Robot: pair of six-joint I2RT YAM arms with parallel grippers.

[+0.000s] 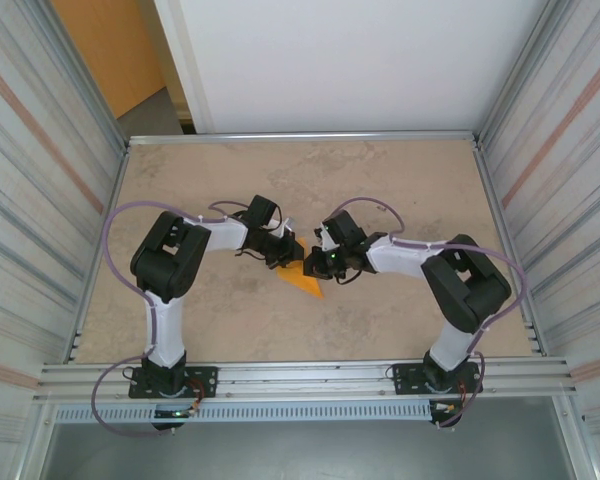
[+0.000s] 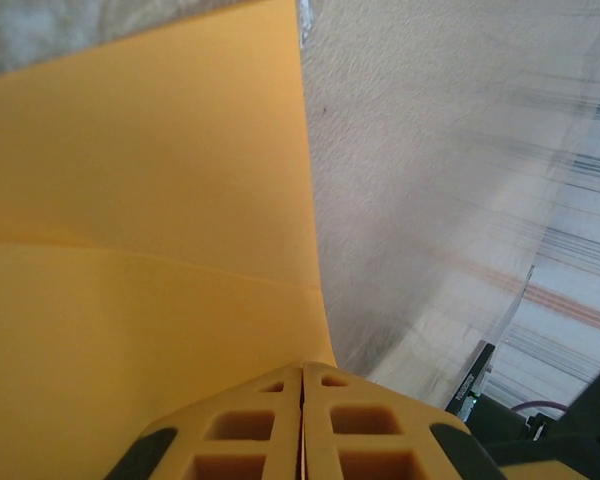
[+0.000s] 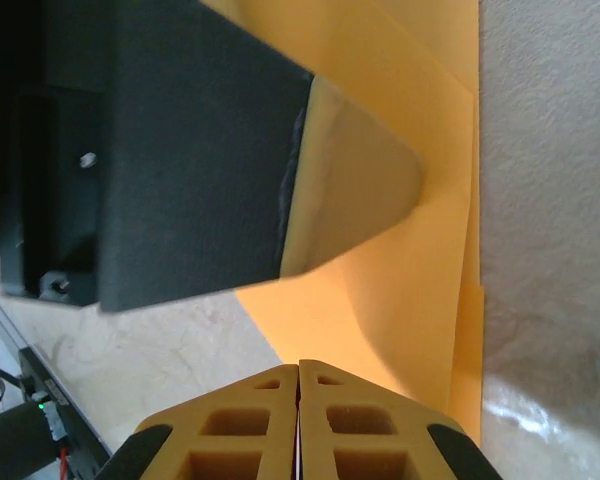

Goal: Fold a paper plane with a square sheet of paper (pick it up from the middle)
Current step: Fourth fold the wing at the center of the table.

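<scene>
The left tool (image 1: 288,258) and right tool (image 1: 318,263) hide part of the orange paper (image 1: 306,283).

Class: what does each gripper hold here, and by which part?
Only the left gripper holds the folded orange paper. The left gripper pinches it at one edge; the right gripper is shut and holds nothing.

Square sheet of paper (image 1: 304,277): thin, bright orange, folded into overlapping layers that taper to a sharp tip pointing near-right. One straight crease crosses its broad face, and stacked edges run along one side. It sits near the middle of the worktop (image 1: 400,180).
</scene>
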